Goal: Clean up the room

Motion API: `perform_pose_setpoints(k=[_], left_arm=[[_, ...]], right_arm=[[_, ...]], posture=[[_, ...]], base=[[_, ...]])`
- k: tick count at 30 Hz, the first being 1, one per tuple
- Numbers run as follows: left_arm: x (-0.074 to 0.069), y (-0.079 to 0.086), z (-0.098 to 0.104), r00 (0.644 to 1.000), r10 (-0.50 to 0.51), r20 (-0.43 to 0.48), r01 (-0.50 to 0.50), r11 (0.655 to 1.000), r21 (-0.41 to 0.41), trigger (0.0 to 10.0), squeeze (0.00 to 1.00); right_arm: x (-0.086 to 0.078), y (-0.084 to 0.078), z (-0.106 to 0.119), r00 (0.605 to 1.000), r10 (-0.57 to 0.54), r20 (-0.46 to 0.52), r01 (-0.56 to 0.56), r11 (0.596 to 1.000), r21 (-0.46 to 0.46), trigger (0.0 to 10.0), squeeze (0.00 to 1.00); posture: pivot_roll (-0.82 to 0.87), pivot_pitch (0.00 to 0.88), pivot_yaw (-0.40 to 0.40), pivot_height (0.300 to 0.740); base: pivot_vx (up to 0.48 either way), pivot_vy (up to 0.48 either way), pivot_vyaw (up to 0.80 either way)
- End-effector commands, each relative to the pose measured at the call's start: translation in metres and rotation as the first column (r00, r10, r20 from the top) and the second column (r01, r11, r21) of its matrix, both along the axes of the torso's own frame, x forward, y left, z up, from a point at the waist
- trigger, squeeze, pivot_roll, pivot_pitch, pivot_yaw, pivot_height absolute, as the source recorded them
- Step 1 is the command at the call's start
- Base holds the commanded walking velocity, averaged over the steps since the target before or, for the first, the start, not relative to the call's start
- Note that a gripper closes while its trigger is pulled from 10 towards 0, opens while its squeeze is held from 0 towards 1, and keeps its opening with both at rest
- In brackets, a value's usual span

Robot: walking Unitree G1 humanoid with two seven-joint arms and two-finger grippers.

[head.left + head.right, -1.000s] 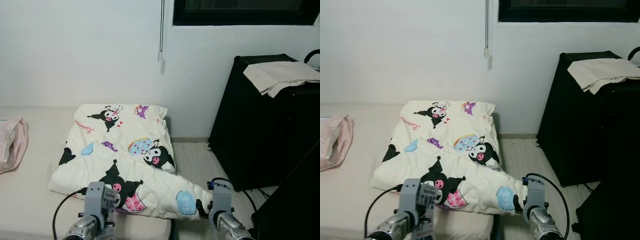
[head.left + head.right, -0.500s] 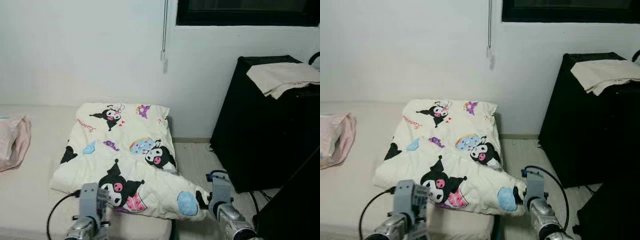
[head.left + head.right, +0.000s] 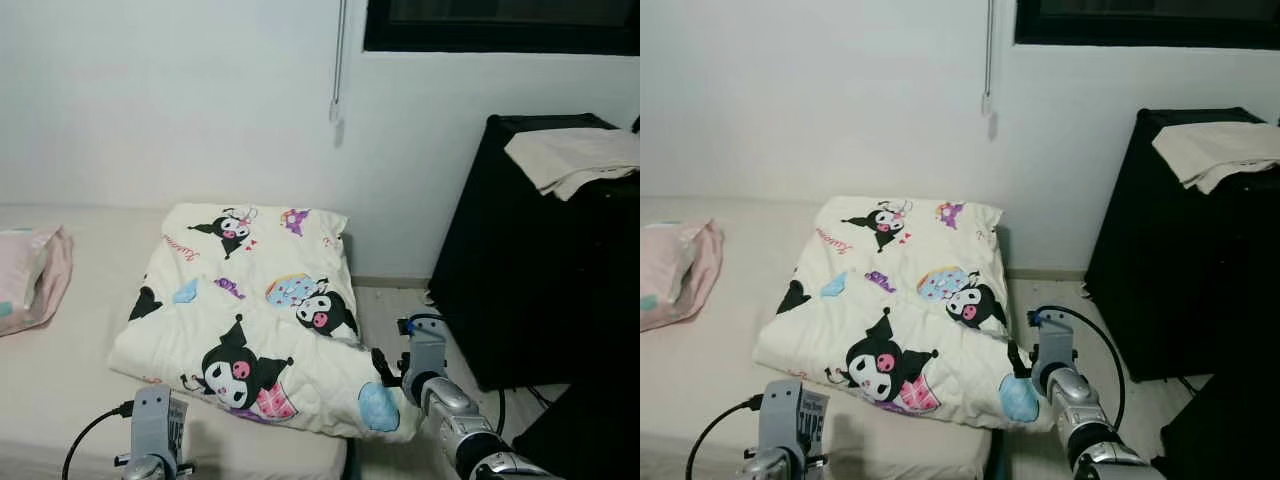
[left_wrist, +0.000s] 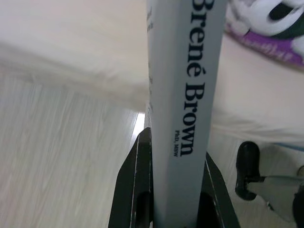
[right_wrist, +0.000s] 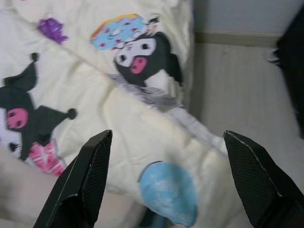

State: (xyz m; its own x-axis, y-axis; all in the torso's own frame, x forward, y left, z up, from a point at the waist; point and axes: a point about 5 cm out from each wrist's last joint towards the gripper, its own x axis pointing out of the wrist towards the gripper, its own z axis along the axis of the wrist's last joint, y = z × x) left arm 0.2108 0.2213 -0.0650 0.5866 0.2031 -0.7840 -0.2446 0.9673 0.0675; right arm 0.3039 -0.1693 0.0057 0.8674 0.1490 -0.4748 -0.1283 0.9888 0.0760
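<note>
We see a bed [image 3: 70, 400] across the lower left of the eye views, with a cream cartoon-print quilt [image 3: 250, 320] folded on it at centre frame. The quilt's near corner hangs over the bed's right edge toward the floor [image 3: 395, 305].

Our left gripper [image 4: 173, 209] sits at the bottom left of the eye views, near the bed's front edge. Its fingers [image 4: 135, 190] are clamped on either side of a grey book [image 4: 183, 95], held spine toward the wrist camera; the author's name runs along the spine. In that wrist view the bed edge and a strip of quilt lie beyond the book, with pale wood floor beside them.

Our right gripper [image 5: 166, 180] is at lower centre-right, just beside the overhanging quilt corner. Its fingers [image 5: 88, 180] are spread wide apart with nothing between them, and they point at the quilt's blue patch and the fold above it.

A pink pillow [image 3: 30, 290] lies at the far left on the bed, well apart from the quilt. A black cabinet [image 3: 540, 250] stands at the right against the wall, with a cream cloth [image 3: 570, 160] draped on top. A blind cord [image 3: 338, 60] hangs down the wall at upper centre, beside a dark window [image 3: 500, 25] at the upper right.
</note>
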Motion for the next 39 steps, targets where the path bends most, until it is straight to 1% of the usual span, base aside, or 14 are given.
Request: perform_pose_setpoints(k=[1, 6, 11, 16, 18, 23, 26, 29, 30, 33, 36, 37, 38, 39], left_arm=[[-0.007, 0.005, -0.003, 0.999, 0.008, -0.032, -0.008, 1.000, 0.022, 10.0, 0.00], [-0.013, 0.008, -0.006, 0.998, 0.008, -0.054, -0.006, 0.999, 0.039, 10.0, 0.00], [-0.019, 0.011, -0.008, 0.997, 0.007, -0.070, -0.003, 0.999, 0.050, 10.0, 0.00], [-0.022, 0.011, -0.009, 0.996, -0.012, -0.085, 0.017, 0.998, 0.058, 10.0, 0.00], [-0.023, 0.011, -0.010, 0.996, -0.023, -0.090, 0.029, 0.998, 0.061, 10.0, 0.00], [-0.025, 0.012, -0.010, 0.995, -0.038, -0.098, 0.044, 0.997, 0.069, 10.0, 0.00], [-0.026, 0.014, -0.010, 0.994, -0.047, -0.103, 0.056, 0.995, 0.078, 10.0, 0.00], [-0.026, 0.015, -0.010, 0.993, -0.051, -0.104, 0.059, 0.995, 0.081, 10.0, 0.00], [-0.027, 0.016, -0.011, 0.993, -0.055, -0.107, 0.064, 0.994, 0.085, 10.0, 0.00], [-0.034, 0.023, -0.012, 0.987, -0.090, -0.130, 0.104, 0.989, 0.106, 10.0, 0.00], [-0.036, 0.026, -0.012, 0.986, -0.096, -0.136, 0.111, 0.988, 0.110, 10.0, 0.00], [-0.039, 0.029, -0.012, 0.986, -0.095, -0.140, 0.112, 0.987, 0.115, 10.0, 0.00], [-0.044, 0.038, -0.012, 0.985, -0.091, -0.145, 0.111, 0.985, 0.130, 10.0, 0.00], [-0.044, 0.038, -0.012, 0.985, -0.091, -0.145, 0.111, 0.985, 0.130, 10.0, 0.00]], right_arm=[[0.006, 0.005, 0.008, 0.998, 0.023, 0.053, -0.024, 0.999, 0.028, 10.0, 0.00], [0.008, 0.009, 0.011, 0.997, 0.041, 0.070, -0.044, 0.998, 0.041, 10.0, 0.00], [0.010, 0.010, 0.012, 0.996, 0.065, 0.061, -0.067, 0.997, 0.033, 10.0, 0.00], [0.012, 0.009, 0.015, 0.994, 0.080, 0.073, -0.083, 0.996, 0.043, 10.0, 0.00], [0.012, 0.010, 0.017, 0.992, 0.080, 0.095, -0.086, 0.995, 0.059, 10.0, 0.00], [0.013, 0.011, 0.019, 0.990, 0.080, 0.112, -0.088, 0.994, 0.069, 10.0, 0.00], [0.020, 0.009, 0.028, 0.984, 0.078, 0.158, -0.091, 0.993, 0.073, 10.0, 0.00], [0.022, 0.007, 0.032, 0.982, 0.077, 0.174, -0.090, 0.993, 0.071, 10.0, 0.00], [0.027, 0.004, 0.039, 0.978, 0.066, 0.197, -0.080, 0.995, 0.063, 10.0, 0.00], [0.045, -0.016, 0.065, 0.961, -0.028, 0.276, 0.021, 0.999, 0.025, 10.0, 0.00], [0.047, -0.020, 0.069, 0.957, -0.046, 0.285, 0.043, 0.999, 0.018, 10.0, 0.00], [0.050, -0.024, 0.073, 0.956, -0.064, 0.287, 0.063, 0.998, 0.011, 10.0, 0.00], [0.054, -0.031, 0.078, 0.956, -0.093, 0.278, 0.098, 0.995, -0.006, 10.0, 0.00], [0.054, -0.031, 0.078, 0.956, -0.093, 0.278, 0.098, 0.995, -0.006, 10.0, 0.00]], posture=[[-0.04, 0.000, -0.003, 0.660], [-0.04, 0.000, -0.006, 0.660], [-0.04, 0.000, -0.006, 0.660], [-0.03, 0.000, 0.000, 0.640], [-0.03, 0.000, 0.004, 0.635], [-0.02, 0.006, 0.008, 0.635], [-0.02, 0.020, 0.015, 0.635], [-0.02, 0.020, 0.015, 0.635], [-0.01, 0.034, 0.023, 0.635], [0.03, 0.082, 0.046, 0.635], [0.03, 0.088, 0.049, 0.635], [0.06, 0.107, 0.057, 0.635], [0.09, 0.120, 0.063, 0.635], [0.09, 0.120, 0.063, 0.635]], base=[[0.000, 0.000, 0.00], [0.000, 0.000, 0.00], [0.000, 0.000, 0.00], [0.000, 0.000, 0.00], [0.000, 0.000, 0.00], [0.000, 0.000, 0.00], [0.000, 0.000, 0.00], [0.000, 0.000, 0.00], [0.000, 0.000, 0.00], [0.000, 0.000, 0.00], [0.000, 0.000, 0.00], [0.000, 0.000, 0.00], [0.000, 0.000, 0.00], [0.000, 0.000, 0.00]])
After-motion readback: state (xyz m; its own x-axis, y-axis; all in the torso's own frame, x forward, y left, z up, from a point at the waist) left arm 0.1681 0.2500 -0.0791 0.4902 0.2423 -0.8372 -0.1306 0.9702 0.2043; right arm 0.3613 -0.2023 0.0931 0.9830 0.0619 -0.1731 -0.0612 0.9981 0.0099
